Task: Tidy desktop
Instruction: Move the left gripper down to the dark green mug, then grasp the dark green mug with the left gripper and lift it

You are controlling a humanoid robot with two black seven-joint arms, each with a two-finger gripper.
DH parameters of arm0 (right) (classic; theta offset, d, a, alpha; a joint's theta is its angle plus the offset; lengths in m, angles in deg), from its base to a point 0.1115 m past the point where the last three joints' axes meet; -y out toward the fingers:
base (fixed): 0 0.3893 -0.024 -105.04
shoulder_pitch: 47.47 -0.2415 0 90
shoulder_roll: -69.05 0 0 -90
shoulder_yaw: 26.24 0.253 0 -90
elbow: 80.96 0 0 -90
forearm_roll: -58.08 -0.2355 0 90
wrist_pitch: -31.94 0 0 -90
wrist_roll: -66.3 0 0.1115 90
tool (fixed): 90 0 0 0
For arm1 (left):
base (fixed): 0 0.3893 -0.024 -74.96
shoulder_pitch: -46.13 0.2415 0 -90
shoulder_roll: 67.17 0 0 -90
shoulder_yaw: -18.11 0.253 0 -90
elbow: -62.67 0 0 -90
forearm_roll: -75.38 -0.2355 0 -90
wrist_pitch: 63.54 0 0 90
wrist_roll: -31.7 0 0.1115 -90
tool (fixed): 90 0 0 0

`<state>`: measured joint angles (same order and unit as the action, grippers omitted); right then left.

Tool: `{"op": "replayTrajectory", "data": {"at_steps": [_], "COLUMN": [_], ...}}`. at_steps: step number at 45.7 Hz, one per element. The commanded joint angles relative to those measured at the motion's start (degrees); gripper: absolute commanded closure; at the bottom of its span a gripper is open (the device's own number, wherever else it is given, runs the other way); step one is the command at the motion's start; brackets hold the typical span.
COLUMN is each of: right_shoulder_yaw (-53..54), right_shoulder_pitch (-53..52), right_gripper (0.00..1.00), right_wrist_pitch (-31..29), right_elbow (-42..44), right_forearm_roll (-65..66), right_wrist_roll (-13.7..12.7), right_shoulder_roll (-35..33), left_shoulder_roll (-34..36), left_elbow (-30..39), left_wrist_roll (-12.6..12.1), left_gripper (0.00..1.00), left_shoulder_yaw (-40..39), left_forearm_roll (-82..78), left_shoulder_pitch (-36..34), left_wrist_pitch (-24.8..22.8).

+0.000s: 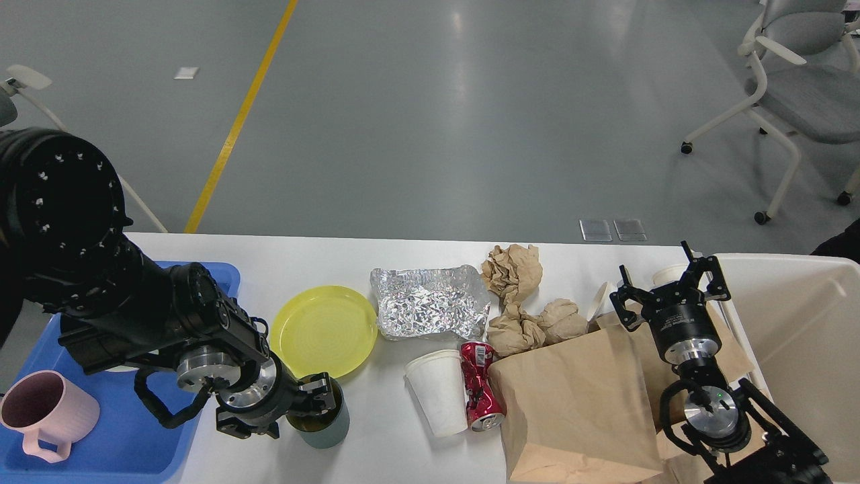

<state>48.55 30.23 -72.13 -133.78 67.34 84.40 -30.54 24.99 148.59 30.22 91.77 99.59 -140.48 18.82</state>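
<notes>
The white desktop (383,444) carries a yellow plate (322,329), a crumpled foil tray (430,310), a white paper cup (437,390), a crushed red can (480,386), brown paper balls (514,269) and a brown paper bag (578,403). My left gripper (299,410) is low at the left rim of a dark teal mug (330,425), fingers spread and hiding the handle. Over the bag's far edge my right gripper (668,286) is open and holds nothing.
A blue tray (134,447) at the left holds a pink mug (44,410); my left arm covers much of the tray's far part. A cream bin (799,336) stands at the right edge. A chair (793,87) is on the floor beyond.
</notes>
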Motion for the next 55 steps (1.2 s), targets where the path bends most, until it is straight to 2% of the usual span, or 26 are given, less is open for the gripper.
{"op": "replayTrajectory", "data": {"at_steps": [1, 15, 21, 28, 31, 34, 40, 46, 55], "right_shoulder_yaw": [0.0, 0.0, 0.0, 0.0, 0.0, 0.0, 0.0, 0.0, 0.0], "right_shoulder_pitch": [0.0, 0.0, 0.0, 0.0, 0.0, 0.0, 0.0, 0.0, 0.0], "right_gripper": [0.00, 0.00, 0.00, 0.00, 0.00, 0.00, 0.00, 0.00, 0.00], "right_wrist_pitch": [0.0, 0.0, 0.0, 0.0, 0.0, 0.0, 0.0, 0.0, 0.0], "right_elbow": [0.0, 0.0, 0.0, 0.0, 0.0, 0.0, 0.0, 0.0, 0.0], "right_forearm_roll": [0.0, 0.0, 0.0, 0.0, 0.0, 0.0, 0.0, 0.0, 0.0], "right_wrist_roll": [0.0, 0.0, 0.0, 0.0, 0.0, 0.0, 0.0, 0.0, 0.0], "right_shoulder_roll": [0.0, 0.0, 0.0, 0.0, 0.0, 0.0, 0.0, 0.0, 0.0], "left_shoulder_roll": [-0.5, -1.5, -2.1, -1.9, -1.9, -1.9, -1.6, -1.6, -1.5], "left_elbow": [-2.3, -5.0, -5.2, -5.7, -5.7, -5.7, -5.7, -5.7, -5.7], "left_wrist_roll": [0.0, 0.0, 0.0, -0.2, -0.4, -0.5, -0.5, -0.7, -0.6], "left_gripper": [0.32, 0.32, 0.36, 0.53, 0.65, 0.78, 0.92, 0.99, 1.00], "left_shoulder_yaw": [-0.2, -0.2, -0.3, -0.1, 0.0, -0.1, -0.2, -0.1, 0.4], "left_forearm_roll": [0.1, 0.3, 0.3, 0.2, -0.1, -0.3, -0.5, -0.5, -0.6], "left_shoulder_pitch": [2.9, 7.0, 7.9, 8.1, 8.1, 8.2, 8.1, 8.1, 8.0], "left_wrist_pitch": [1.9, 6.4, 9.6, 11.1, 10.8, 9.5, 6.9, 6.8, 6.8]}}
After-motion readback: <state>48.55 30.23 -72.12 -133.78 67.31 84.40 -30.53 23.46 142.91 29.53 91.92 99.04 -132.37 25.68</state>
